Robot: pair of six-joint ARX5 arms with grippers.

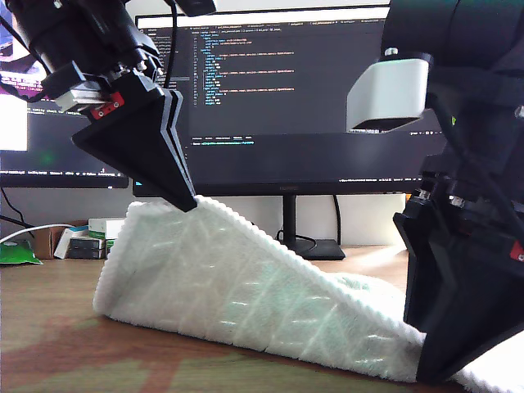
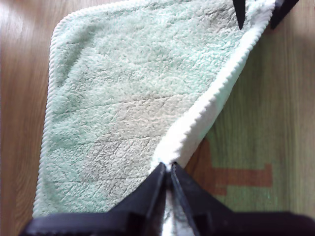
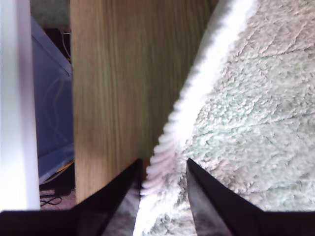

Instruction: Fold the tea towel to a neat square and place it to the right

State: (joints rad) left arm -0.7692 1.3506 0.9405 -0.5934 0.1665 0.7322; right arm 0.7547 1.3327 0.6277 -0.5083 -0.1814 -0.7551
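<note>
Fingers of my first gripper (image 2: 170,169): pinched shut on the whitish ribbed hem (image 2: 206,110) of the pale mint-green fluffy tea towel (image 2: 118,108).
Fingers of my second gripper (image 3: 162,164): closed around the same thick hem, kept slightly apart by the bunched plush between them.
Which arm is which: cannot tell from the wrist views.
Arms in exterior view: one black wedge gripper (image 1: 188,201) at upper left of frame, holding a corner in the air; other black gripper (image 1: 438,377) at lower right of frame, tips down at table level on the cloth.
Towel place: centre to lower right of exterior frame, one edge slanting from the raised corner down to the low gripper, the rest resting on the brown wooden table (image 1: 65,344), in front of the dark code-filled monitor (image 1: 311,82).
Step in hand, judged: first fold, one edge lifted and not yet carried over.
Progress, judged: early; no square yet, not placed aside.
Next move calls for: both grippers level, hem kept taut, edge carried across to meet the opposite edge, corners matched before release.
Risk, judged: uneven heights give a skewed fold.
</note>
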